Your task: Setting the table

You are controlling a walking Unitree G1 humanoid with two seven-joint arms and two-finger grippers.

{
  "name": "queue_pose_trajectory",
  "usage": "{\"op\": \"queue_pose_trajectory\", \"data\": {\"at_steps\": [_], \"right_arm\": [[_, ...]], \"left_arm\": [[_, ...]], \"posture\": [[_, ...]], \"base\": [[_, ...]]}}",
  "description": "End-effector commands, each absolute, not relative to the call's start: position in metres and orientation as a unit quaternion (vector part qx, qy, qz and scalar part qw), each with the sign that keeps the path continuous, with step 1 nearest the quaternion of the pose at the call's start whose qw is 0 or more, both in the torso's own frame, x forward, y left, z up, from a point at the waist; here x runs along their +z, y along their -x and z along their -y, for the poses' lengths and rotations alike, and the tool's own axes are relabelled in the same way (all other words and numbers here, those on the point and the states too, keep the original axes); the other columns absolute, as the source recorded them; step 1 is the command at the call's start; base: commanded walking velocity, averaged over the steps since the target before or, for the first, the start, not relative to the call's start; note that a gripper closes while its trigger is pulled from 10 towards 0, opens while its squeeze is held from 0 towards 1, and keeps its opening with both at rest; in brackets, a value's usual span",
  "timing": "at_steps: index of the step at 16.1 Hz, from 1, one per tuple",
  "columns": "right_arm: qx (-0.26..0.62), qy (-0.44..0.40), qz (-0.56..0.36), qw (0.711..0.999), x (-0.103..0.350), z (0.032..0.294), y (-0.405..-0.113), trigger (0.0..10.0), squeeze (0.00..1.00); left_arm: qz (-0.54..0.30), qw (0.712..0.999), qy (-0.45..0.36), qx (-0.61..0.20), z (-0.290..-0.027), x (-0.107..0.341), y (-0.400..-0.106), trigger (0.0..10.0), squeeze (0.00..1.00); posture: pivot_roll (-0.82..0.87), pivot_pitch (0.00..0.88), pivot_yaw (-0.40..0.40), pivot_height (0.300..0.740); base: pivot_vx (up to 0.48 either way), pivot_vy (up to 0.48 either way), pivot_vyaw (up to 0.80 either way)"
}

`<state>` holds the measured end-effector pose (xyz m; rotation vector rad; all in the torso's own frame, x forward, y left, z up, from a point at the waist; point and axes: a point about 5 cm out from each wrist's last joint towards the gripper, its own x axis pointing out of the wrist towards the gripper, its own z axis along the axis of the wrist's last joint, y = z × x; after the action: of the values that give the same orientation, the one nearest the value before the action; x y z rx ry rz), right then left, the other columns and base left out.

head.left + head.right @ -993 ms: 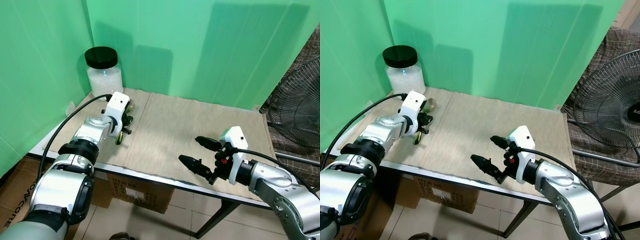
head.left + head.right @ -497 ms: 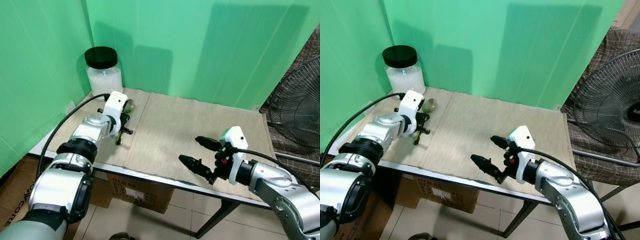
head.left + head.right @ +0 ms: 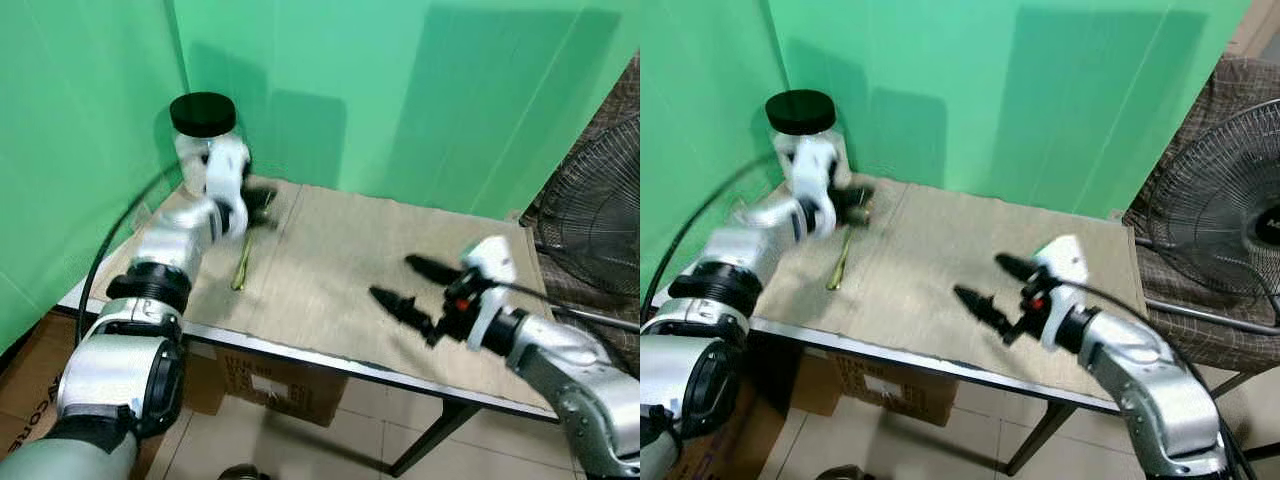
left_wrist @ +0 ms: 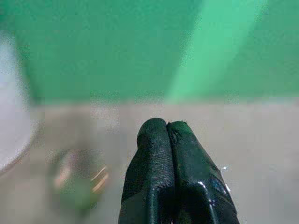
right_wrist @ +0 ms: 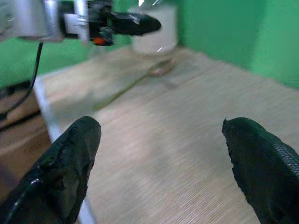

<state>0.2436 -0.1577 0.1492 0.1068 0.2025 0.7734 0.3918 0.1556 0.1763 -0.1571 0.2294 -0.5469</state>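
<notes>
A gold-handled spoon (image 3: 242, 266) lies on the table mat (image 3: 340, 250) at the left, its bowl pointing toward the back by a white jar (image 3: 205, 135). My left gripper (image 3: 262, 203) is blurred, raised just above the spoon's bowl (image 4: 77, 179) in front of the jar, and shut on nothing. Over the mat's right part my right gripper (image 3: 405, 287) hovers open, holding nothing. In the right wrist view, the spoon (image 5: 161, 69) and the left gripper (image 5: 135, 23) lie far beyond its fingers (image 5: 70, 158).
The black-lidded white jar (image 3: 805, 125) stands at the table's back left corner against green walls. A floor fan (image 3: 1220, 230) stands to the right of the table. A cardboard box (image 3: 280, 385) sits under the table's front edge.
My left gripper has lifted off the spoon and swung back toward the jar; the spoon stays flat on the mat. My right gripper has shifted a little to the right and up.
</notes>
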Motion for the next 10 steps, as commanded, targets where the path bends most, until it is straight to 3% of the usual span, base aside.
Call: {"op": "queue_pose_trajectory", "data": {"at_steps": [1, 3, 5, 6, 7, 10], "right_arm": [[0.364, -0.062, -0.076, 0.926, 0.159, 0.16, -0.245, 10.0, 0.0], [0.35, -0.063, -0.073, 0.932, 0.158, 0.16, -0.244, 10.0, 0.0], [0.34, -0.064, -0.081, 0.935, 0.154, 0.159, -0.241, 10.0, 0.0], [0.345, -0.064, -0.088, 0.932, 0.153, 0.157, -0.239, 10.0, 0.0], [0.348, -0.063, -0.093, 0.931, 0.152, 0.156, -0.238, 10.0, 0.0], [0.371, -0.032, -0.12, 0.92, 0.144, 0.155, -0.235, 10.0, 0.0]], "left_arm": [[-0.079, 0.935, 0.139, -0.316, -0.149, 0.193, -0.389, 0.0, 0.0], [-0.081, 0.931, 0.126, -0.332, -0.154, 0.189, -0.383, 0.0, 0.0], [-0.154, 0.957, -0.035, -0.243, -0.174, 0.162, -0.381, 0.0, 0.0], [-0.194, 0.958, -0.079, -0.195, -0.184, 0.153, -0.38, 10.0, 0.02], [-0.203, 0.957, -0.077, -0.194, -0.185, 0.151, -0.379, 10.0, 1.0], [-0.23, 0.948, -0.103, -0.192, -0.177, 0.144, -0.376, 10.0, 1.0]], "posture": [[0.06, 0.0, -0.042, 0.74], [0.05, 0.0, -0.033, 0.74], [0.06, 0.0, -0.035, 0.74], [0.07, 0.0, -0.04, 0.74], [0.07, 0.0, -0.042, 0.74], [0.07, 0.0, -0.04, 0.74]], "base": [[0.0, 0.0, 0.0], [0.0, 0.0, 0.0], [0.0, 0.0, 0.0], [0.0, 0.0, 0.0], [0.0, 0.0, 0.0], [0.0, 0.0, 0.0]]}}
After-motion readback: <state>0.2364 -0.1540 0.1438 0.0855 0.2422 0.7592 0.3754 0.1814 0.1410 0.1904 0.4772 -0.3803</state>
